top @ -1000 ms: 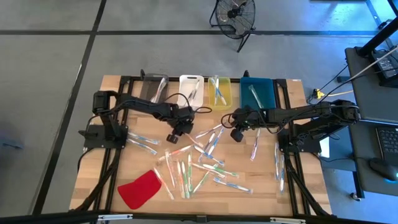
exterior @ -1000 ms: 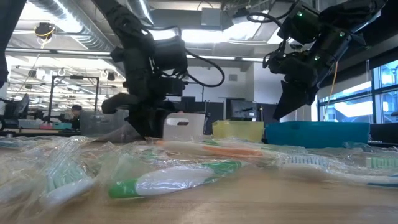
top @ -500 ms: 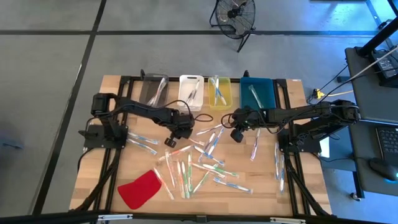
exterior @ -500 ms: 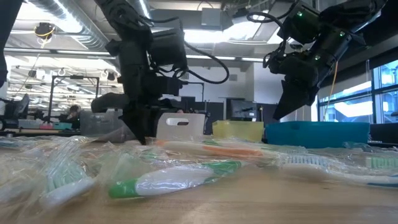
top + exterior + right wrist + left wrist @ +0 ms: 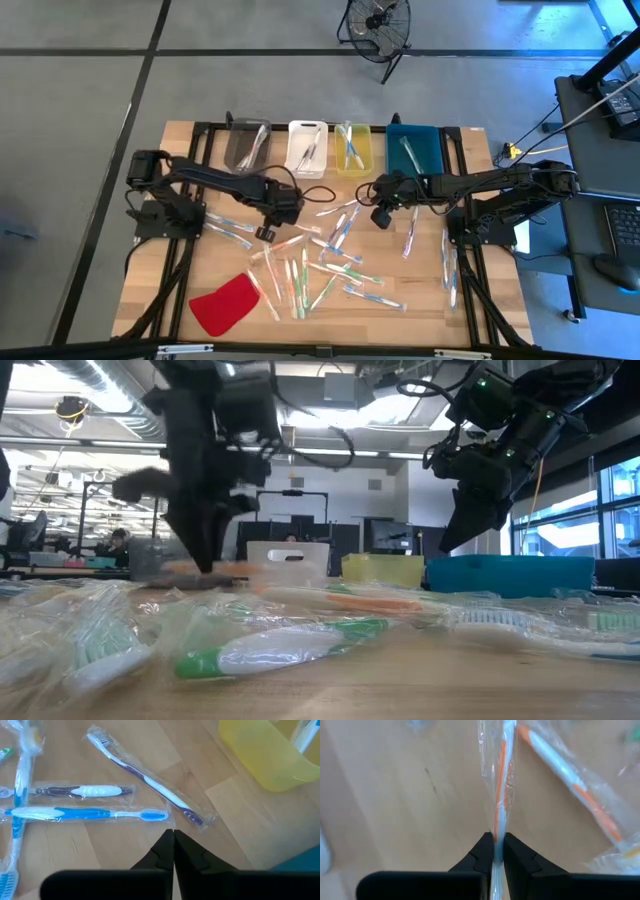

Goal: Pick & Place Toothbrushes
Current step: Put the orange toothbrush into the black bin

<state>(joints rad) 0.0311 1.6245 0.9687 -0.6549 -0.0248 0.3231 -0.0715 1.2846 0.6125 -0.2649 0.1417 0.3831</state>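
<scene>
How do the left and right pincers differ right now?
The left pincer is shut on an orange toothbrush in a clear wrapper; the right pincer is shut on nothing. The left is moving just above the scattered toothbrushes; the right hangs above the table, near the yellow bin. Both are closed.

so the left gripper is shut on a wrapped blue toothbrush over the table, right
Not quite: the colour is wrong. The left wrist view shows the left gripper shut on a wrapped orange toothbrush, not a blue one. It is over the table, as you said.
</scene>
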